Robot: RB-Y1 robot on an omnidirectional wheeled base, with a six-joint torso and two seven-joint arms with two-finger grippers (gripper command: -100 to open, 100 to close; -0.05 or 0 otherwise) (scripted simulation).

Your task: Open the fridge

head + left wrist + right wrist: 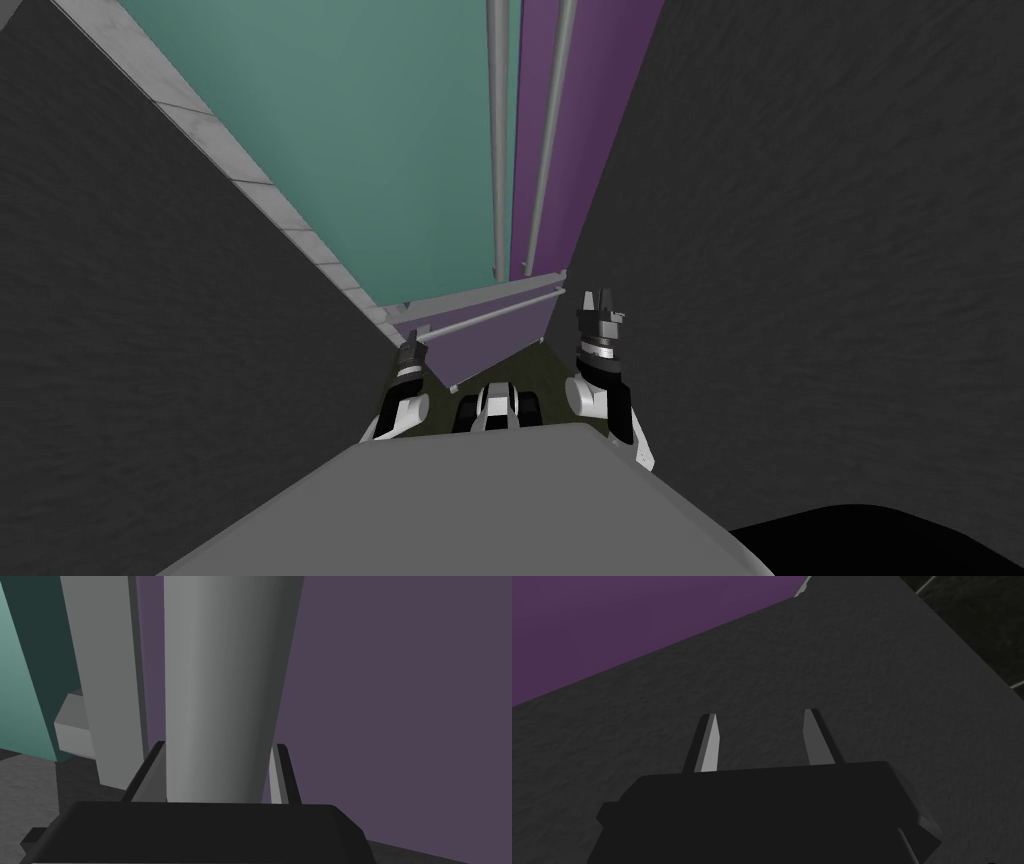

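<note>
Head view is looking steeply down at a tall two-door fridge, which is standing straight ahead with a dark wall on either side. On the far left, a dark grey rough-textured wall is running alongside, with a pale tiled strip edging it. Next, the flat teal left door is rising. Two thin vertical grey bar handles are running down by the seam, and the flat purple right door is sitting beside them. Under both doors, a purple lower panel is carrying a horizontal grey round bar handle. A second dark grey rough wall is closing off the right side.

The left gripper is sitting at the left end of the horizontal grey round bar handle. In the left wrist view it is not pinching that bar, with its two open fingers standing on opposite sides. A flat grey strip is lying just beside the bar.

The right gripper is hovering to the right of the purple lower panel, close to the right-hand wall and apart from the bar. In the right wrist view its blades are standing parted with nothing between them, facing the rough dark wall.
</note>
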